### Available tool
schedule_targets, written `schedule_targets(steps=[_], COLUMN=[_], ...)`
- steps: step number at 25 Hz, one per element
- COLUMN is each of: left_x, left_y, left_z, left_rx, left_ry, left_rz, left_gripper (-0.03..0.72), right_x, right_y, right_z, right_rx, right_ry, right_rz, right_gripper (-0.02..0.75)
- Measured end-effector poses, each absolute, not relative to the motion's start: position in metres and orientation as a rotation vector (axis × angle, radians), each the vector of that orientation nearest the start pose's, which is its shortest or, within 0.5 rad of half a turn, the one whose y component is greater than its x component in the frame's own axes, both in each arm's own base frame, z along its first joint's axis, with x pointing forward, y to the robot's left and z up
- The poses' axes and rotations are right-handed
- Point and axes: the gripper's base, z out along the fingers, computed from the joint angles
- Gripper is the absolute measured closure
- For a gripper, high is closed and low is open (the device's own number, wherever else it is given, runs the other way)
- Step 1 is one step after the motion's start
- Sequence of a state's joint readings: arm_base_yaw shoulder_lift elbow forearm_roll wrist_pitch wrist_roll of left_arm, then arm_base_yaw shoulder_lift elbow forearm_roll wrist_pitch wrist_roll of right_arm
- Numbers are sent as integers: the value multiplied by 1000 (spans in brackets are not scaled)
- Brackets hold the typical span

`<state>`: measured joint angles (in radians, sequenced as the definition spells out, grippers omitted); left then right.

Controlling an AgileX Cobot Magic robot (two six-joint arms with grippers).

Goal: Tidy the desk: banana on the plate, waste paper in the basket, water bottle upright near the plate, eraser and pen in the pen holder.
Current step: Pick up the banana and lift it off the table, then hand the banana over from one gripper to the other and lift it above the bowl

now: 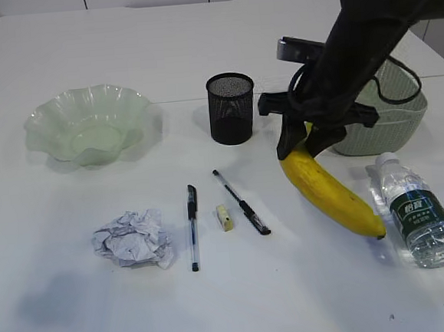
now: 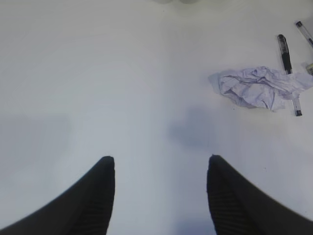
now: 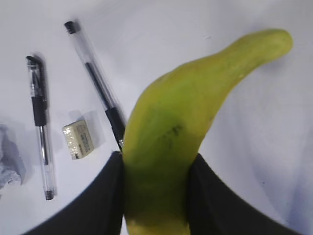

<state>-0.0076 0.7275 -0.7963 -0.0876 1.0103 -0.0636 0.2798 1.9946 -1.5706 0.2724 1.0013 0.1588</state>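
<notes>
One banana (image 1: 332, 192) is held above the white bench (image 1: 80, 315), hanging at a slant with its far end clamped between the fingers of the right pincer (image 1: 303, 146); in the right wrist view the banana (image 3: 166, 142) is pressed on both sides by the dark fingers (image 3: 105, 196), while its near tip hangs in the air, seen just beside the bottle. One water bottle (image 1: 418, 210) is laid on its side at the right, its white cap pointing away from the camera. One green basket (image 1: 391, 114) is placed behind the right arm and is partly hidden by it. One black mesh pen holder (image 1: 231, 108) stands upright near the middle, and one pale green plate (image 1: 45, 118) with a wavy rim is set well to its left. Two pens are counted: one (image 1: 193, 226) lying nearly straight toward the camera, the other (image 1: 242, 202) at a slant, with one small cream eraser (image 1: 224, 217) between them. One crumpled ball of paper (image 1: 133, 239) is found left of the pens. The left pincer (image 2: 160, 169) is held apart over bare bench, nothing between its fingers, with the paper (image 2: 259, 88) ahead to its right. The bench is plain, white and faintly shadowed; pale wall panels are glimpsed behind its far edge.
</notes>
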Motion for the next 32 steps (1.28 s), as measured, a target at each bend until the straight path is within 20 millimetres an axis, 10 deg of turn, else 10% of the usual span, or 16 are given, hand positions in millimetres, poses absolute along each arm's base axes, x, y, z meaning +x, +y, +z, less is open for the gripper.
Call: schedule_targets(steps=[14, 32], left_x=[119, 119], left_y=[-9, -23], left_z=[332, 336], left_rx=[-97, -41], left_ry=[2421, 2391], left_rz=[-174, -353], left_gripper=[272, 273], right_x=[305, 284], right_y=[124, 143], right_z=[254, 312], right_rx=[-105, -351], right_ry=[2773, 2377], right_rz=[698, 1094], right_gripper=[503, 503])
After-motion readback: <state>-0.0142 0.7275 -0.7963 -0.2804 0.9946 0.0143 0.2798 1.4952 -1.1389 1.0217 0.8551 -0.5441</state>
